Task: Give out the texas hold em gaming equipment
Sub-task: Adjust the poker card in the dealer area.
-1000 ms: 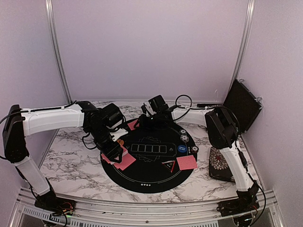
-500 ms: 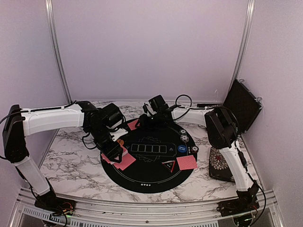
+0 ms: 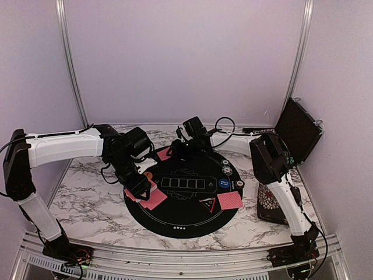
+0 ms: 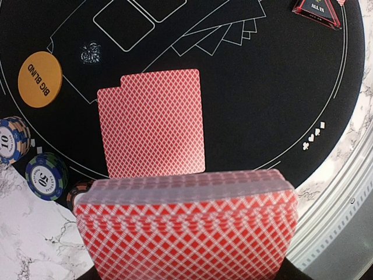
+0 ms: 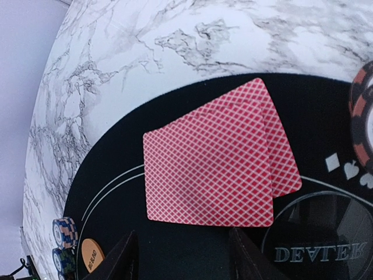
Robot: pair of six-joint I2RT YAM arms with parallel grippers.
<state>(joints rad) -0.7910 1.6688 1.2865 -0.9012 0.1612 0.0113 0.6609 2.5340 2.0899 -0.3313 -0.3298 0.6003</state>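
Parted wider over the last second: right gripper (image 5: 182,245), now open and empty. Two cards (image 5: 210,157) left flat at the far edge of the mat (image 3: 180,221), just ahead of the fingertips, apart from them. Far seat dealt, likely. Left gripper (image 3: 138,185) clamped on deck (image 4: 186,233) over the mat's left edge, second pair (image 4: 151,122) flat beneath.

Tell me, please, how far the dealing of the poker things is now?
Done: red-backed cards lie at three places on the black mat: the left pair, the far pair, the near-right cards. Chip stacks and the Big Blind button are out. In hand: the left gripper holds the deck; the right gripper is open, empty. Left: the five card boxes are bare, so probably more dealing.
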